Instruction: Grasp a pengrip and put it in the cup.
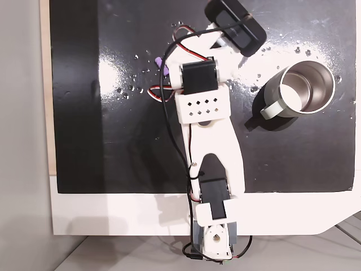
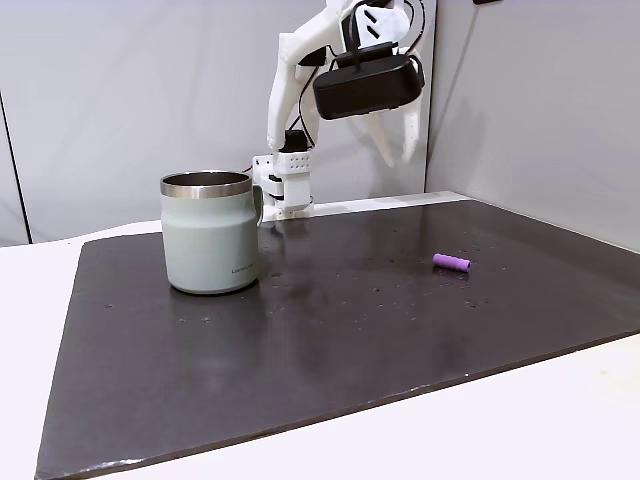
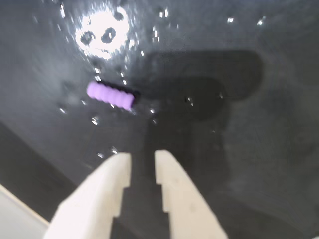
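The pengrip (image 3: pixel 110 95) is a small light-purple ribbed tube lying flat on the black mat, ahead and left of my fingertips in the wrist view. In a fixed view the pengrip (image 2: pixel 451 262) lies alone on the right part of the mat. From above, the pengrip (image 1: pixel 159 60) peeks out beside the arm. The steel cup (image 2: pixel 210 232) stands upright at the left, and the cup (image 1: pixel 299 87) looks empty from above. My gripper (image 2: pixel 398 158) hangs high over the mat. In the wrist view the gripper (image 3: pixel 143 155) is slightly open, with nothing between the fingers.
A black mat (image 1: pixel 113 141) speckled with small droplets covers the white table (image 2: pixel 560 420). The arm's base (image 1: pixel 213 240) sits at the table's near edge in the view from above. A grey wall (image 2: pixel 530 100) stands behind the mat.
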Robot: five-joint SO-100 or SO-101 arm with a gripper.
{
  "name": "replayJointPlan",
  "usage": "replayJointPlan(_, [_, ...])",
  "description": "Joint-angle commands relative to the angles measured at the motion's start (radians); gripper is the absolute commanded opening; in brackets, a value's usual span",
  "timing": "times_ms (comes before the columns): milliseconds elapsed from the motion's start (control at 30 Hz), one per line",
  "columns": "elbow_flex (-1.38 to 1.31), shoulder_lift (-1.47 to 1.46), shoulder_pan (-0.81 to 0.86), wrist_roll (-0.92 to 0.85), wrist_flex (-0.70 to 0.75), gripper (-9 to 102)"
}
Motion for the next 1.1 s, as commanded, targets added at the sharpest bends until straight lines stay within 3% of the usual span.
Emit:
replayJointPlan(0, [-0.23, -0.077, -0.028, -0.115, 0.115, 4])
replayJointPlan(67, [-0.347, -0.149, -0.04, -0.167, 0.178, 4])
replayJointPlan(467, [-0.376, -0.216, -0.074, -0.482, 0.178, 4])
replayJointPlan(767, [-0.6, -0.417, -0.095, -0.566, 0.179, 15])
replayJointPlan(1067, [-0.735, -0.595, -0.138, -0.67, 0.179, 17])
